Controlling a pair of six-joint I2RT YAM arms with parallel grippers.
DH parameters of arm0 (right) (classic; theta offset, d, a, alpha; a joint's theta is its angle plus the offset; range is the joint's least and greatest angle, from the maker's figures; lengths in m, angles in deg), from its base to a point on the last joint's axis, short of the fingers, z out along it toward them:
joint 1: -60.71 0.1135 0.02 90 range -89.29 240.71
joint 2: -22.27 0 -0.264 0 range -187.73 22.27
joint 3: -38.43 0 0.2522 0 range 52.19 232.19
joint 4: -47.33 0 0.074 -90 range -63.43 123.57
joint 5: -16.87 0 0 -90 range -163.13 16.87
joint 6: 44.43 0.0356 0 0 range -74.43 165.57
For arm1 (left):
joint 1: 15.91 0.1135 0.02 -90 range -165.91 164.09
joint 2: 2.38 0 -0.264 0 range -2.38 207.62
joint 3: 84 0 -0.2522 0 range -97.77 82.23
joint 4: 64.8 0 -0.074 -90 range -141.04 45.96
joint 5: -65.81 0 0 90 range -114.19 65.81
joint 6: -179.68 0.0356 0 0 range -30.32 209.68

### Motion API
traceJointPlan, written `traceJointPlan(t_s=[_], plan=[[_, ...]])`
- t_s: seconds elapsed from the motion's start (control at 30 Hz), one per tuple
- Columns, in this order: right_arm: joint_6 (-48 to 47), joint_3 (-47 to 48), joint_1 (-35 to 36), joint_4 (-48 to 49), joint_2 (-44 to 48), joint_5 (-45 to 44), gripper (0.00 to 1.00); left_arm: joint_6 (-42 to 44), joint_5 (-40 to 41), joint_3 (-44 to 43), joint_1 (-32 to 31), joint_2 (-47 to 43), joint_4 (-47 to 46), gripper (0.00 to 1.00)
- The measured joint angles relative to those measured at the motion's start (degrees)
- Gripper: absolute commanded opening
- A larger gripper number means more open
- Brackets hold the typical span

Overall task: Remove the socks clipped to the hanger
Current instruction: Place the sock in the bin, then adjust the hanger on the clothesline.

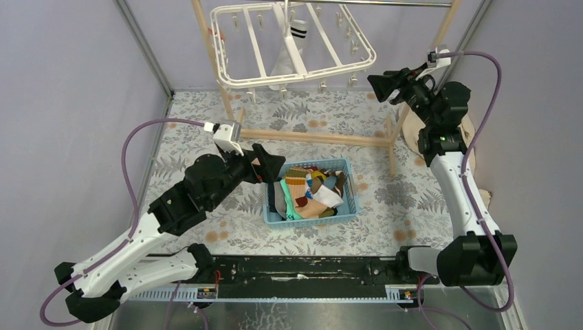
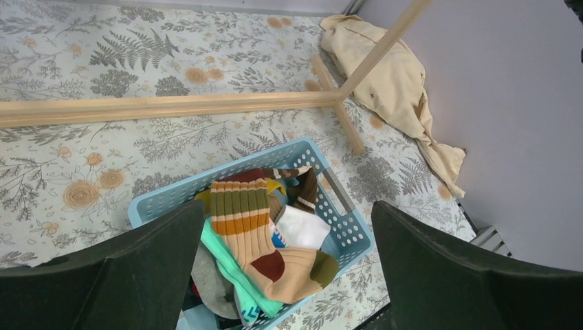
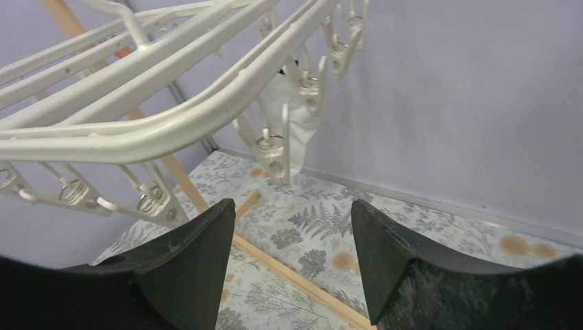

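**One sock left on the hanger, right tool lined up to grip the hanger's right edge**

The white hanger (image 3: pixel 137 134) hangs from the wooden rack (image 1: pixel 316 137) at the far end of the surface (image 1: pixel 199 130). A single white sock (image 1: pixel 287 62) with black bands at its cuff dangles from a clip near the middle of the frame. The other socks (image 1: pixel 309 196) lie heaped in the blue basket (image 1: pixel 351 192).

The right tool (image 1: pixel 383 87) is raised beside the hanger's right edge. Its jaws stand apart with nothing between them, and it is well apart from the sock. The left tool (image 1: pixel 269 165) hovers over the basket, wide open and empty.

The step in hand looks like the reach for the hanger's right edge, to turn the hanger. To fetch the sock after that, a tool should pass below the rim, clear of the empty clips (image 3: pixel 271 155). It should close on the body of the sock under the clip, not on the clip itself. The hanger probably swings freely, so a steady downward pull should work better than a sideways tug.
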Motion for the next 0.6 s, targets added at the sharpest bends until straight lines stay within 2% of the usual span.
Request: traceJointPlan(t_s=[0.33, 0.6], plan=[[5.6, 6.0, -0.2, 11.6, -9.7, 10.0, 0.68, -0.7, -0.7, 0.5, 0.0, 0.2, 0.8, 0.99], [9.5, 10.9, -0.2, 17.1, -15.7, 13.5, 0.50, -1.0, -0.9, 0.5, 0.0, 0.8, 1.4, 0.99]])
